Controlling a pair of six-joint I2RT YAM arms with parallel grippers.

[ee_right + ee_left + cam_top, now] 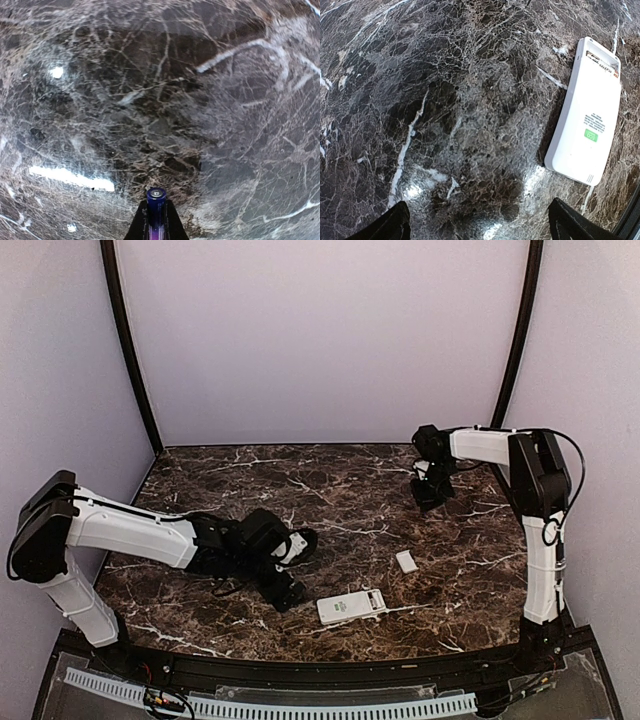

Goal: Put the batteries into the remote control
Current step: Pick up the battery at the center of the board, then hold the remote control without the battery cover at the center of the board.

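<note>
Right claw (156,227) pinches a battery (156,200) above the marbled surface (330,480); left claw (479,225), spread wide, hovers beside the face-down remote control (587,115).

The tabletop (330,490) is dark brown marble, veined in white and pale grey. The remote control (587,115) is plain white, with fine dark print and a small green label. The battery (156,207) is deep bluish-purple with a silvery tip. The right gripper (156,222) and left gripper (480,227) are black. The left arm (130,530) and right arm (545,570) are white with black joints. The walls (320,340) are pale lilac, the poles (130,350) black
</note>
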